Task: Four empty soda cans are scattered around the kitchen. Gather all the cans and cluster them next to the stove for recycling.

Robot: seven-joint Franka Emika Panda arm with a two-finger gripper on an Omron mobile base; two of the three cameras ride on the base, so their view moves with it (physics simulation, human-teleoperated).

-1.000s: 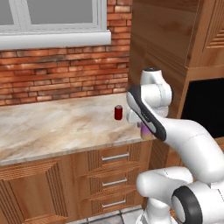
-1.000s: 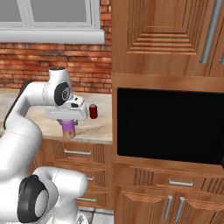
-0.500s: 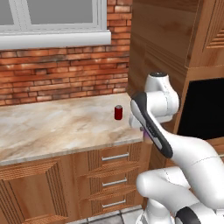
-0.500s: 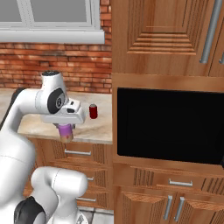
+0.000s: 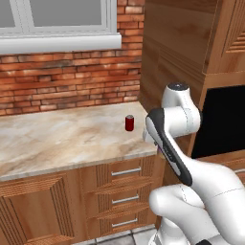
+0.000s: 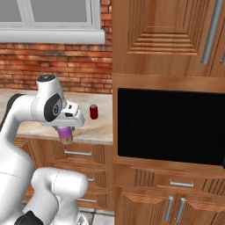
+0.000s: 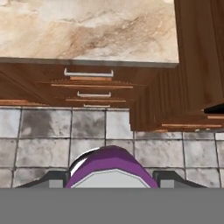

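Note:
A red soda can (image 5: pixel 129 123) (image 6: pixel 93 111) stands upright on the marble counter (image 5: pixel 62 139), near its right end by the tall wooden cabinet. My gripper (image 6: pixel 66 134) (image 7: pixel 111 179) hangs pointing down just off the counter's front edge, in front and to the left of that can in the right base view. It is shut on a purple can (image 7: pixel 111 168) with a silver top, whose body (image 6: pixel 66 133) shows below the hand. The dark fingertips (image 7: pixel 57 179) sit on either side of it. The stove is out of view.
A black built-in oven (image 6: pixel 171 125) sits in the wooden cabinet wall right of the counter. Drawers (image 5: pixel 125 198) (image 7: pixel 89 83) lie under the counter, and grey floor tiles (image 7: pixel 43 140) lie below the hand. A brick wall (image 5: pixel 62 81) and window back the counter.
The arm's upper joint has swung slightly. The gripper with the purple can has drawn back a little from the counter, and the red can has stayed put.

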